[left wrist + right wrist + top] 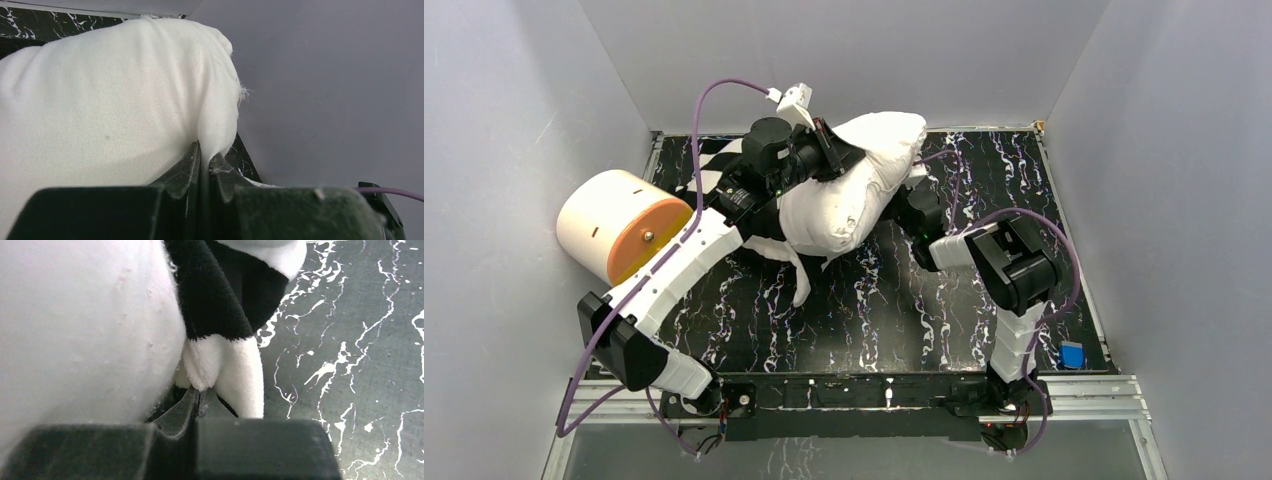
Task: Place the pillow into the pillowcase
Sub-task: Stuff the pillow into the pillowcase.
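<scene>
One pillow (854, 190), white and puffy, humped up over the far middle of the tabletop (874, 310), not inside the pillowcase (712, 160). One pillowcase, black-and-white striped, crumpled beneath and to the left of the pillow, stripes showing beyond the left arm (684, 260).

Two claws, both closed on cloth. Left claw (205, 157) pinched tight on a fold at the pillow's edge, white fabric squeezed between the two fingertips (187, 167). Right claw (200, 397) low at the pillow's right side, clamped narrow on a white stripe of the pillowcase, with the pillow bulging just beside it.

Further out: one cream cylinder (614, 225) with an orange face at the left edge, touching the left arm or just beside it, hard to tell which. One small blue object (1072, 355) near the right near corner. Purple cables (714, 95) looping off both arms.
</scene>
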